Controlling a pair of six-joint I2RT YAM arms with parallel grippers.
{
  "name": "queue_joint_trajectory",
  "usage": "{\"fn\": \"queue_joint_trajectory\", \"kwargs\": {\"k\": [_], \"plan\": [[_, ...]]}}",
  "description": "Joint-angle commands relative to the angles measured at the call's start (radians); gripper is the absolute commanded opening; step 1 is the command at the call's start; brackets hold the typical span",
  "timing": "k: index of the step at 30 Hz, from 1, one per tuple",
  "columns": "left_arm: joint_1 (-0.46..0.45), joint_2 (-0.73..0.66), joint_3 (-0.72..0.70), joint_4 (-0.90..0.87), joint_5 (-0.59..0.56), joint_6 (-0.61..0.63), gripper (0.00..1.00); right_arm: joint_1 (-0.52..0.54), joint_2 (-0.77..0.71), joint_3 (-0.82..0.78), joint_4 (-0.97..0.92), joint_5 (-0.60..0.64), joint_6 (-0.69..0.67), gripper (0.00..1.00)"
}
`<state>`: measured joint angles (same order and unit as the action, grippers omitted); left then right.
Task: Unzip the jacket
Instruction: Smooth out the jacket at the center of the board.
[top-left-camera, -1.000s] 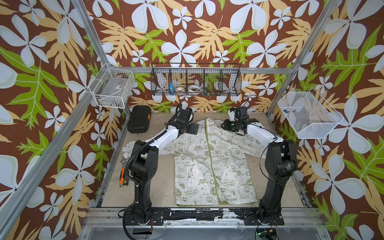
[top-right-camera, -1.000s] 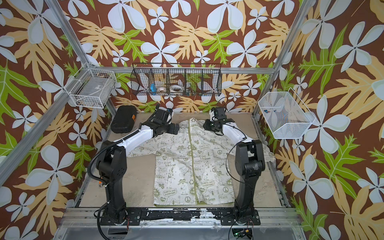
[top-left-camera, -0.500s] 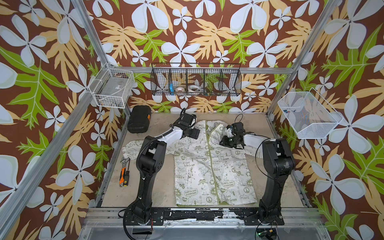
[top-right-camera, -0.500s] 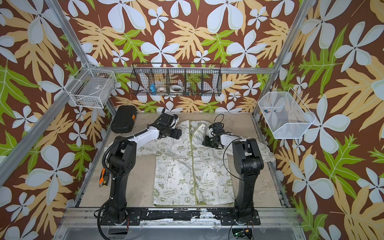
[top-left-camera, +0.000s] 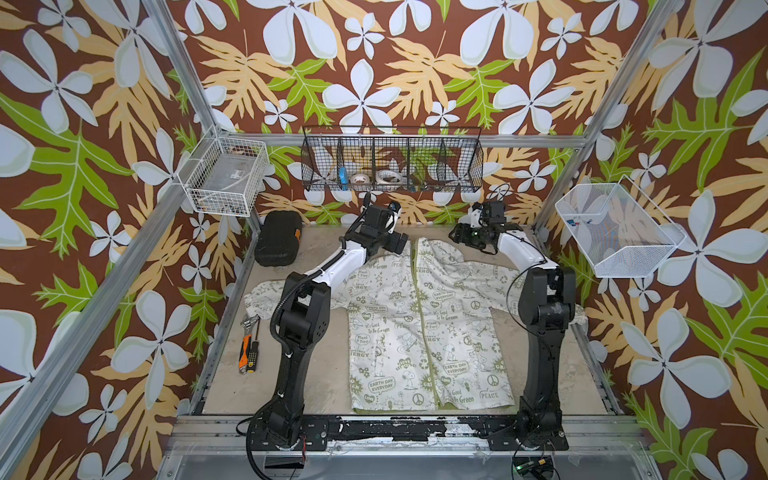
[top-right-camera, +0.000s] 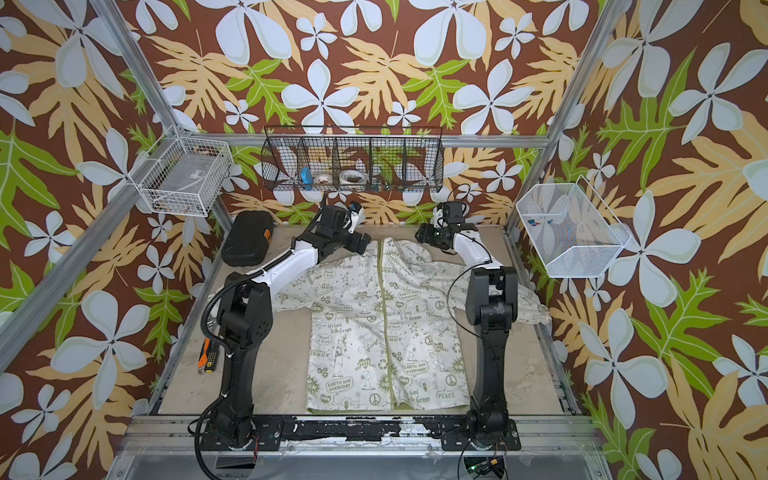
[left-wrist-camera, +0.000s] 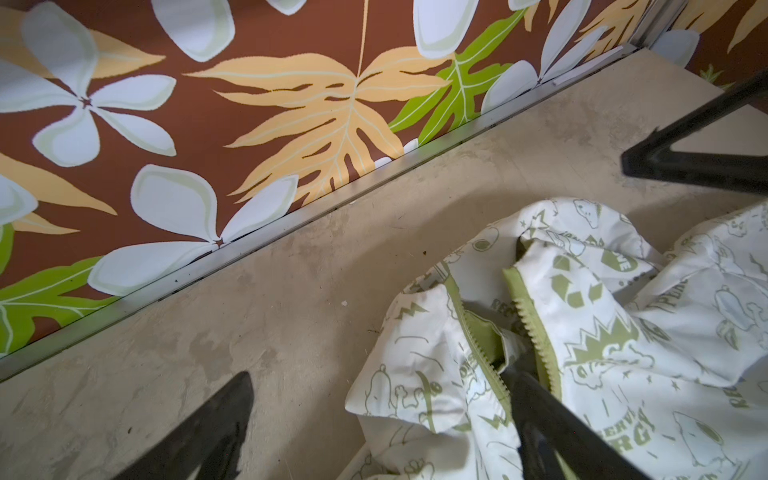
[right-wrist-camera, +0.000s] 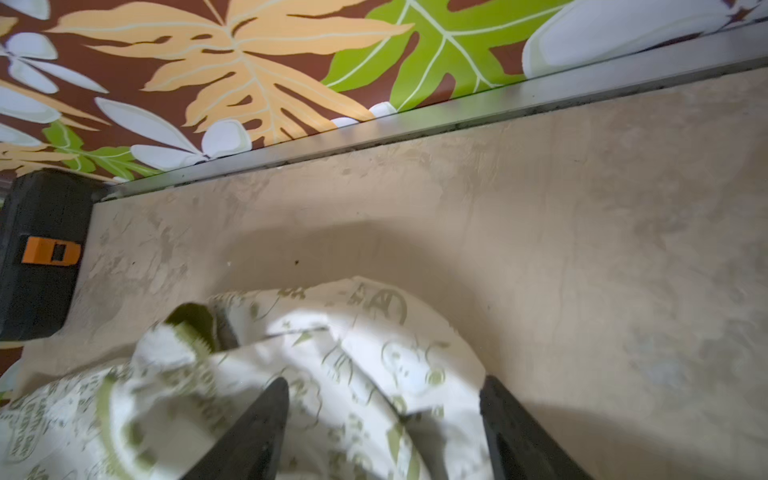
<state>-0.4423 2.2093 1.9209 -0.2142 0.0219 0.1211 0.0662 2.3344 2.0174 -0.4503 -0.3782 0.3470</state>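
Beige mottled tabletop (top-left-camera: 324, 365), scuffed and stained, with an aluminium rail along its far edge. Wallpaper (top-left-camera: 374, 62) on all three walls: brown ground, white flowers, tan and green leaves. Aluminium frame posts (top-left-camera: 183, 70) stand at the corners.

Black wire basket (top-left-camera: 392, 162) on the back wall holds tape rolls. White wire basket (top-left-camera: 226, 174) on the left wall, white mesh basket (top-left-camera: 615, 232) on the right. Black case (top-left-camera: 277, 239) with an orange latch in the far left corner. Hand tools (top-left-camera: 248, 349) by the left rail.

Jacket (top-left-camera: 419, 332) lies flat between the two arms, hem toward their bases, hood toward the back wall, sleeves spread. Zipper (left-wrist-camera: 478, 332) teeth are parted at the collar; it runs closed down the body.

Left gripper (left-wrist-camera: 374, 372): jaws wide, one finger over bare table, one at the collar opening, nothing clamped. Right gripper (right-wrist-camera: 384, 379): jaws apart above blurred hood fabric; contact cannot be told.
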Motion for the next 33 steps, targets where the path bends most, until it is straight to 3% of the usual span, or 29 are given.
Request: {"fn": "queue_joint_trajectory", "kwargs": {"k": [1, 4, 8, 9, 12, 13, 14, 23, 28, 30, 33], "plan": [[0.008, 0.018, 0.029, -0.027, -0.007, 0.029, 0.97, 0.003, 0.101, 0.096, -0.07, -0.083, -0.018, 0.78], [0.018, 0.024, 0.024, -0.02, 0.007, 0.034, 0.97, 0.003, 0.168, 0.136, -0.03, -0.143, -0.025, 0.83], [0.029, 0.027, 0.004, -0.005, 0.04, 0.081, 0.98, 0.003, 0.232, 0.171, -0.001, -0.185, -0.058, 0.74], [0.034, 0.027, -0.002, 0.006, 0.049, 0.104, 0.98, 0.003, 0.247, 0.183, 0.013, -0.207, -0.067, 0.65], [0.047, 0.034, -0.01, 0.03, 0.085, 0.164, 0.98, 0.004, 0.284, 0.247, 0.057, -0.307, -0.08, 0.13], [0.053, 0.039, -0.007, 0.041, 0.092, 0.181, 0.98, 0.006, 0.281, 0.256, 0.093, -0.339, -0.084, 0.03], [0.057, 0.043, -0.003, 0.049, 0.095, 0.197, 0.98, 0.008, 0.271, 0.252, 0.135, -0.354, -0.085, 0.0], [0.131, 0.134, 0.029, 0.204, 0.088, 0.263, 1.0, 0.042, 0.134, 0.091, 0.575, -0.454, -0.091, 0.0], [0.156, 0.191, 0.072, 0.265, 0.1, 0.227, 1.0, 0.05, 0.101, -0.012, 0.802, -0.574, 0.014, 0.0], [0.161, 0.19, 0.059, 0.296, 0.158, 0.225, 1.0, 0.053, 0.098, -0.037, 0.868, -0.611, 0.066, 0.0], [0.162, 0.14, -0.023, 0.369, 0.309, 0.246, 1.0, 0.067, 0.102, -0.012, 0.808, -0.629, 0.027, 0.01]]}}
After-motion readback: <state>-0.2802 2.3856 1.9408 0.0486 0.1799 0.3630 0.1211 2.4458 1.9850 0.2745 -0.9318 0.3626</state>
